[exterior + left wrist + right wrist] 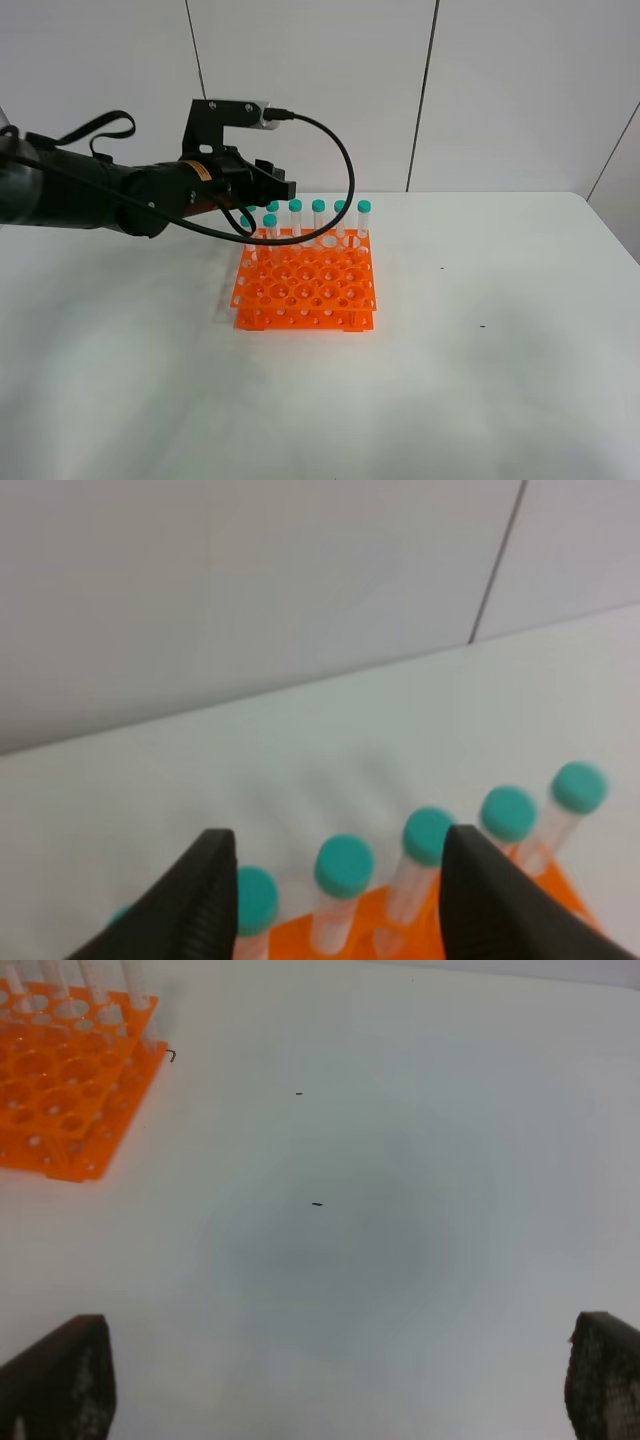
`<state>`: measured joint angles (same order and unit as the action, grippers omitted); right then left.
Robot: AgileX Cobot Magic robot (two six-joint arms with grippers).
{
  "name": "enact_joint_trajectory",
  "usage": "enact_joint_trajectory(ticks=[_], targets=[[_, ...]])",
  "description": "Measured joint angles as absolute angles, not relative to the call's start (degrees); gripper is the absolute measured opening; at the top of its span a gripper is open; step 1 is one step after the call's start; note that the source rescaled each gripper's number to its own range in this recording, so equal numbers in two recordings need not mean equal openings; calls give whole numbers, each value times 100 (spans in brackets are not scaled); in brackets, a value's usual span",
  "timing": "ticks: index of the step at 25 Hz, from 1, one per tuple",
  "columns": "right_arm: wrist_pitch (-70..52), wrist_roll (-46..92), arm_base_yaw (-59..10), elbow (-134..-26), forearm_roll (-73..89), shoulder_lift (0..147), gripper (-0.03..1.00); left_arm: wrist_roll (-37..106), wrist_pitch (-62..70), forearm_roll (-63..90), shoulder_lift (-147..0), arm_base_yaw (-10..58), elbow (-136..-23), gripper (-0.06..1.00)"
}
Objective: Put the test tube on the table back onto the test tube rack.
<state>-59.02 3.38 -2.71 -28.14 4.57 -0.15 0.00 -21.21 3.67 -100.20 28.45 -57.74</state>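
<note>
My left gripper [335, 880] hangs released over the bright orange plastic rack [305, 285]; the teal-capped clear test tube [338, 892] stands seated below its parted fingers. Placement looks done. Next I lift straight away. Right gripper [340, 1380] gapes empty over the white table [400, 1160].

I see the test tube rack [305, 280] on the table [480, 380], a bit left of centre. Tubes [318, 218] stand upright in its back row, two more [270, 228] in the row just in front, at the left. Left gripper [262, 195] hangs over the rack's back-left corner, above those tubes. Right gripper [330, 1380] sits over bare table, well right of the rack.
</note>
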Motion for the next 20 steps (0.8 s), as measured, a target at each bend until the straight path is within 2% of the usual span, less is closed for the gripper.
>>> enact_joint_trajectory(ticks=[4, 5, 8, 10, 14, 20], targets=[[-5902, 338, -271, -2814, 457, -15, 100, 163, -1649, 367, -9402, 2845, -5774, 47], [-5902, 338, -271, -2814, 457, -15, 100, 245, -1528, 367, -9266, 2845, -5774, 54], [-5902, 338, -271, -2814, 457, -15, 100, 463, -995, 367, -8951, 2832, -5774, 83], [-5902, 338, -271, -2814, 457, -15, 100, 522, -308, 362, -8815, 2783, -5851, 94], [-5902, 338, -271, -2814, 457, -15, 100, 487, 1350, 362, -8738, 2562, -6316, 100], [-5902, 338, -271, -2814, 457, -15, 100, 426, 3596, 362, -8908, 1879, -7161, 100]])
